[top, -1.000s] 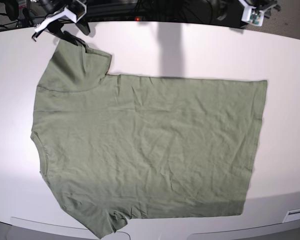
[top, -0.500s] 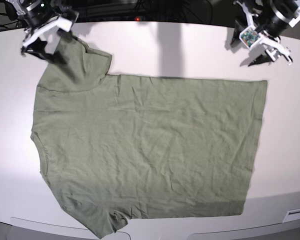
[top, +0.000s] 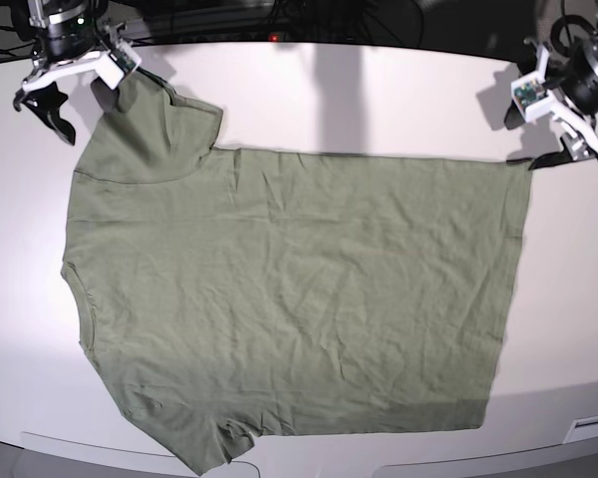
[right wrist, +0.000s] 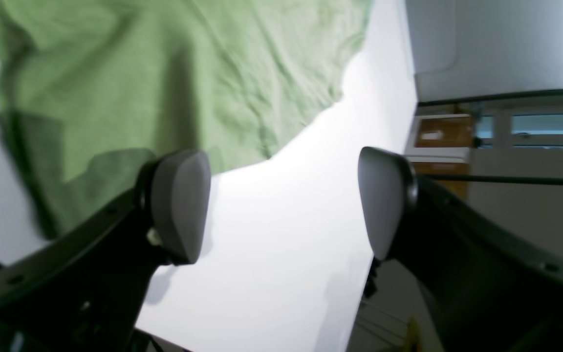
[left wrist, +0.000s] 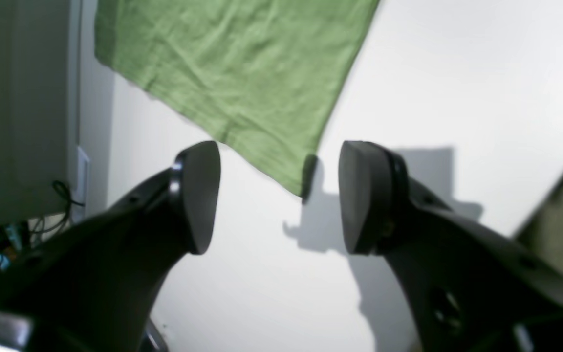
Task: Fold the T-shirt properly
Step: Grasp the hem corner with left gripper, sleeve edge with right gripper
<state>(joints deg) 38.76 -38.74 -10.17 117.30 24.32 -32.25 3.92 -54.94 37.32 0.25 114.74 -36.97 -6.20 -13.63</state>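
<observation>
Your T-shirt (top: pixel 289 299) lies flat and wrinkled across the white table (top: pixel 379 100), collar end toward the left of the base view, hem toward the right. Bare table runs along the far side between the two arms and down the right side past the hem; on the left only a narrow strip of table shows beside the collar end. At the near side the lower sleeve sits at the table's front edge. Your left gripper (top: pixel 563 124) stands at the far right corner of the hem, jaws part open and holding nothing; in the left wrist view that corner (left wrist: pixel 306 181) lies between the two fingertips (left wrist: pixel 198 195), with the gripper's shadow cast on the table just behind it. Whether a fingertip touches the cloth cannot be told. Your right gripper (top: pixel 65 88) is at the far left, by the upper sleeve (top: pixel 154 129), jaws spread and likewise empty; in the right wrist view one fingertip (right wrist: pixel 179 205) overlaps the cloth's shaded edge while the other sits over bare table. Both arms are cut off by the top of the base view. The right wrist view is blurred.
</observation>
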